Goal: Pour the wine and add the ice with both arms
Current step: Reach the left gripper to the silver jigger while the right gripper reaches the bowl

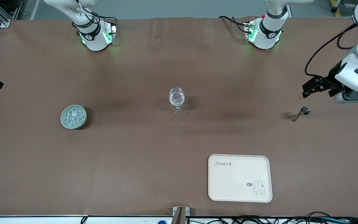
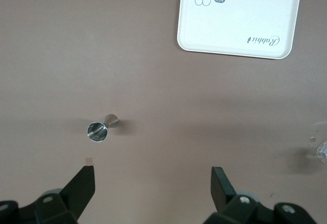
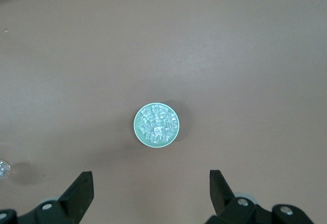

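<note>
The right end effector (image 3: 148, 188) lies mostly outside the front view, and the left arm (image 1: 357, 67) is cut off at that view's edge. Both end effectors have their fingers spread wide and hold nothing. The left end effector (image 2: 153, 185) hangs above the brown tabletop (image 1: 135, 155), just beside a steel jigger (image 2: 101, 127) standing upright. The right end effector hovers over the tabletop near the pale green dish (image 3: 138, 115) heaped with ice (image 3: 157, 125). The stemmed glass (image 1: 177, 100) stands between them, with the cream tray (image 1: 240, 177) empty.

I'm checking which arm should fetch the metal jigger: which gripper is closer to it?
Left. The left gripper hangs open just by the jigger; the right gripper is open over the ice dish.
</note>
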Controlling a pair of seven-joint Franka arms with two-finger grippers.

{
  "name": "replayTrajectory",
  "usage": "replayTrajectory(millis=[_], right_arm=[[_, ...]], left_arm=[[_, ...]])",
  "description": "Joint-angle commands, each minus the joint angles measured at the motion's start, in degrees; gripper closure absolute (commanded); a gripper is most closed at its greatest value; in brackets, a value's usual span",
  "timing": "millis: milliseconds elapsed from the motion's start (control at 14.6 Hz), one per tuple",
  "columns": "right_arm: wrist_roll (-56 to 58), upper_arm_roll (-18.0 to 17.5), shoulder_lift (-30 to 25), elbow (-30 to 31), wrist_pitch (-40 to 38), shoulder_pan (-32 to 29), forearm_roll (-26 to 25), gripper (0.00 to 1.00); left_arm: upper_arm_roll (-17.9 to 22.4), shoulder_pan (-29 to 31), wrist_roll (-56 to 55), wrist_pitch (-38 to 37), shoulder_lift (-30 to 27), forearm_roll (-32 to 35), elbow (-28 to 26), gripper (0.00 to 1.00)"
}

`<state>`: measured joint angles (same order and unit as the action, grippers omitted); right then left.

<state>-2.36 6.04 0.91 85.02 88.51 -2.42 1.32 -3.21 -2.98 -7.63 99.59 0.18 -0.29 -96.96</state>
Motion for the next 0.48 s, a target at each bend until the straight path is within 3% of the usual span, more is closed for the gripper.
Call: replayTrajectory(millis=[0, 275, 412], right_arm=[[-0.02, -0.41, -0.56, 0.58, 0.35, -0.57, 0.0, 0.0], [-0.02, -0.41, -0.47, 0.76, 0.43, -0.66, 0.0, 0.0], [-0.1, -0.41, -0.56, 1.81, 0.52, -0.75, 0.08, 0.0]], left_arm=[[0.31, -0.36, 1.64, 0.17, -0.63, 0.38, -0.6, 0.0], [0.57, -0.53, 1.56, 0.08, -0.54, 0.29, -0.25, 0.0], [2.93, -0.53, 1.48, -0.18, -0.45, 0.29, -0.33, 0.0]])
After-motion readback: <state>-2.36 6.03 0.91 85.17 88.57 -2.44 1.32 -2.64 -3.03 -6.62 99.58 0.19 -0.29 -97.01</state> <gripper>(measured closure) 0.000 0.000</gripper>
